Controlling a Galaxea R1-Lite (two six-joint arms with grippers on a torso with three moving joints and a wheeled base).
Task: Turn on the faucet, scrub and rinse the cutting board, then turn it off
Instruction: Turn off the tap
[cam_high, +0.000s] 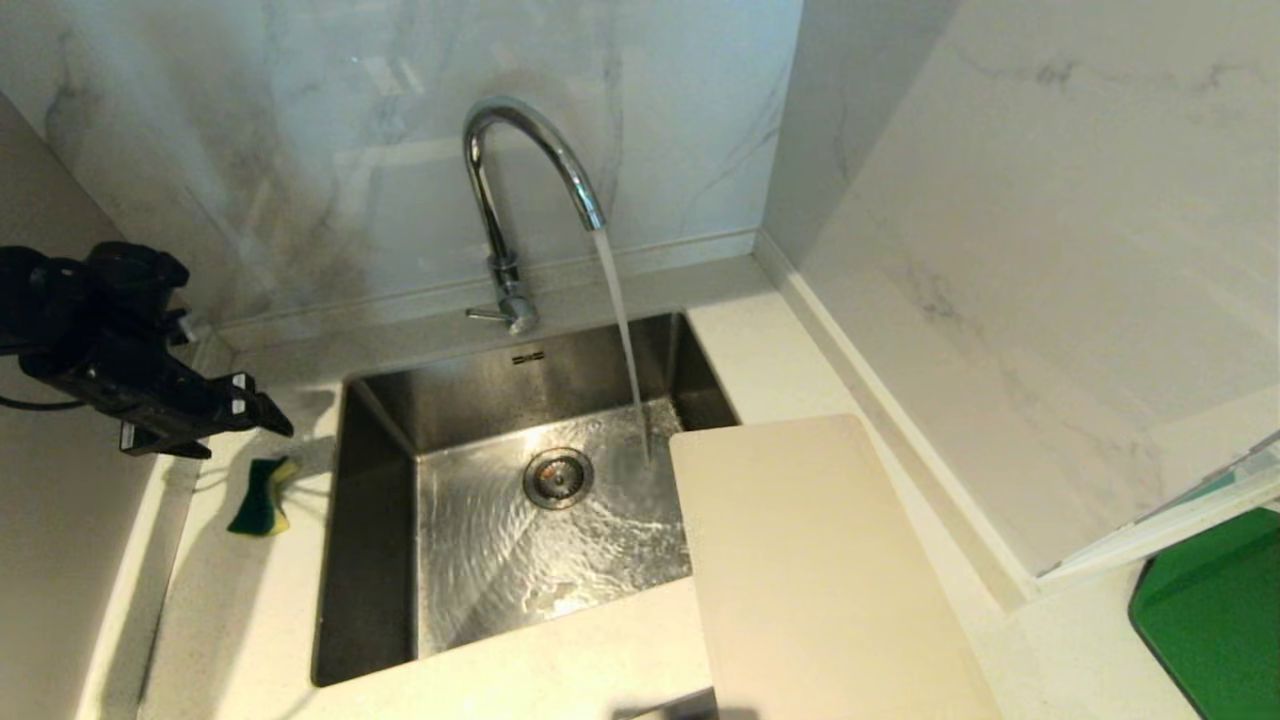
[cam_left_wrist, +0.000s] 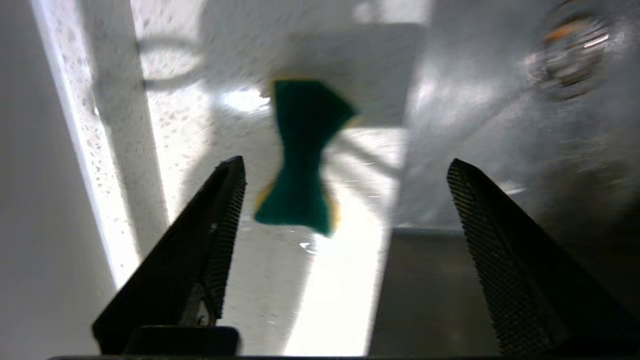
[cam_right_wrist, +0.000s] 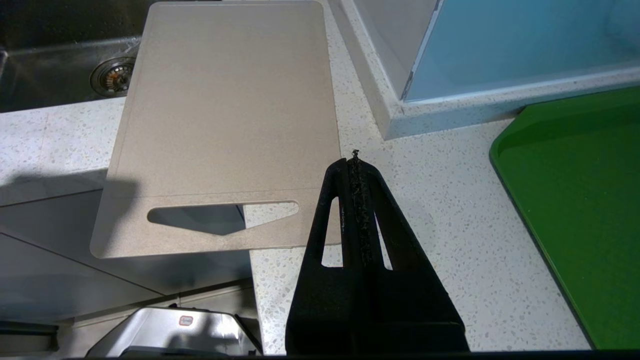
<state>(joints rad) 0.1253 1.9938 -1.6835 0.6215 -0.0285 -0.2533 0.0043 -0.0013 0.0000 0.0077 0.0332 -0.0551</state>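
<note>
At the far left the left gripper (cam_high: 262, 412) hangs above the worktop (cam_high: 250, 600) with its jaws wide apart and nothing between them. Just under it a green and yellow sponge (cam_high: 260, 497) lies near the sink (cam_high: 375, 560) edge. The faucet (cam_high: 510, 200) stands behind the sink, well apart from this gripper, and water runs into the basin. The cutting board (cam_high: 810, 570) lies to the right, one corner over the sink. The right gripper (cam_right_wrist: 356, 165) is closed and empty beside the board's handle end. A green tray (cam_high: 1215, 610) lies farthest right.
</note>
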